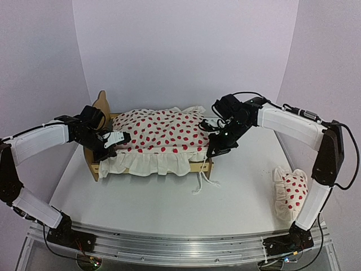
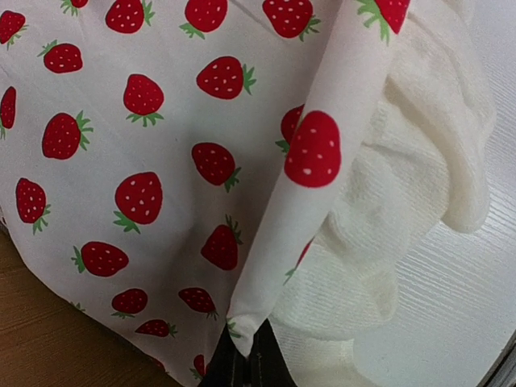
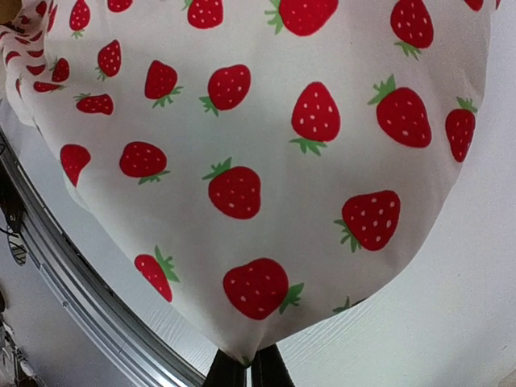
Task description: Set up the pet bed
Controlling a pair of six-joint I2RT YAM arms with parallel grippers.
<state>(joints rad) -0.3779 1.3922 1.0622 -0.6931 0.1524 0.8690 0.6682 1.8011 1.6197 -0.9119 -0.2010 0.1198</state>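
In wrist views alone, left tool [image 2: 246, 364], right tool [image 3: 248, 369] apparently clenched on duvet [image 2: 145, 161].

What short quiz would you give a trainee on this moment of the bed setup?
1. True or false: the pillow lies on the pet bed.
2. What does the left gripper pinch? A headboard, B duvet, C pillow.
3. Fill in: the right gripper is ____ on the duvet.
Key: 1 false, it lies on the table, apart from the bed; 2 B; 3 shut.
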